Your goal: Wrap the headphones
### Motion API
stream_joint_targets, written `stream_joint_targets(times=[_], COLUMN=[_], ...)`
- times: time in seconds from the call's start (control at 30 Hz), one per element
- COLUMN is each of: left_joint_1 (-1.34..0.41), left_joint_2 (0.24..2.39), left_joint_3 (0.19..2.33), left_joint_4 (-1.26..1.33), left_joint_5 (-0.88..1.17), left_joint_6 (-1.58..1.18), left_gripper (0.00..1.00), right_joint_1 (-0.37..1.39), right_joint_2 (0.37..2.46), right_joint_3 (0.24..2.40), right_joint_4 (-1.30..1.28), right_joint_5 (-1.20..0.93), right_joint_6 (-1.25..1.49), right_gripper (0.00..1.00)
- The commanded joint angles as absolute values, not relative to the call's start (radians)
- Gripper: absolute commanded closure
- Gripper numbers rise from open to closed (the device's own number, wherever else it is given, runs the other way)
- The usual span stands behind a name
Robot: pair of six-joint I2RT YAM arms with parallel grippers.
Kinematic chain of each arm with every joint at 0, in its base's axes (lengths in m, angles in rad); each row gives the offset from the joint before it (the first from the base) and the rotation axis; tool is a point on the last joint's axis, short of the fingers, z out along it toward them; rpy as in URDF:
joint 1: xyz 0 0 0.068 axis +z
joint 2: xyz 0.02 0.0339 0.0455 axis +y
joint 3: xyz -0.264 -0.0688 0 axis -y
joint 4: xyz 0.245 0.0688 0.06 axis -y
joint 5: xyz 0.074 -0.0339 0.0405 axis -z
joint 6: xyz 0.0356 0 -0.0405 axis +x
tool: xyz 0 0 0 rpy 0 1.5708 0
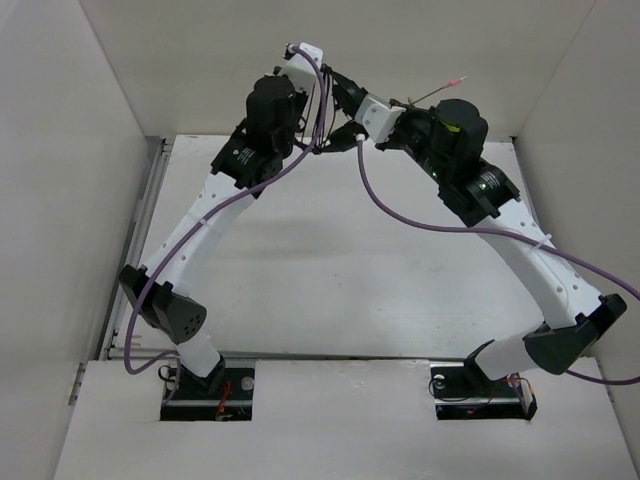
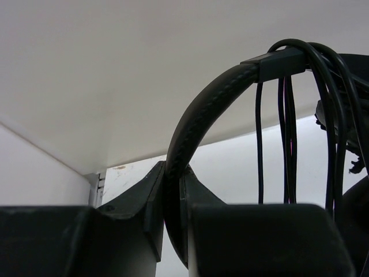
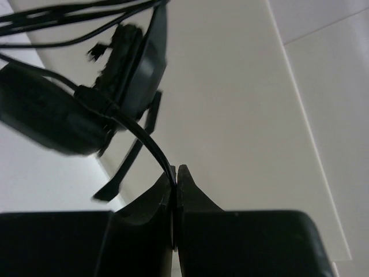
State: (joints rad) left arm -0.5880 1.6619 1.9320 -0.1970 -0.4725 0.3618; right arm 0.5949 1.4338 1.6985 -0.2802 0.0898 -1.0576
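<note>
Headphones aloft between both grippers

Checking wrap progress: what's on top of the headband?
Several strands of black cord drape over the headband and hang down. Their lower ends are hidden behind the left hand, which clamps the headband.

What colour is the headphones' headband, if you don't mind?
The headband is black, with a stitched seam; clearest in the left wrist view.
</note>
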Motion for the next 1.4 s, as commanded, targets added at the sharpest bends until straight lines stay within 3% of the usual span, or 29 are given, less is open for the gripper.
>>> stream_joint_targets(times=[0.0,0.27,1.0,1.2,1.37], left_joint_1=[-0.620,-0.602,-0.680,-0.708,-0.711], left_joint_2=[1.586,1.603,1.543,1.549,1.543], left_joint_3=[1.893,1.948,1.801,1.827,1.844], left_joint_4=[-0.115,-0.132,-0.210,-0.242,-0.270], left_joint_5=[-0.465,-0.463,-0.348,-0.311,-0.269], left_joint_6=[0.380,0.370,0.354,0.351,0.334], left_gripper=[1.00,1.00,1.00,1.00,1.00], right_joint_1=[0.594,0.614,0.516,0.525,0.512], right_joint_2=[1.431,1.437,1.460,1.467,1.462], right_joint_3=[1.721,1.661,1.713,1.709,1.735], right_joint_4=[-0.141,-0.034,0.084,0.008,-0.199], right_joint_5=[0.144,0.190,0.173,0.098,-0.085], right_joint_6=[-1.104,-1.175,-1.152,-1.085,-0.939], right_gripper=[1.00,1.00,0.99,0.95,0.91])
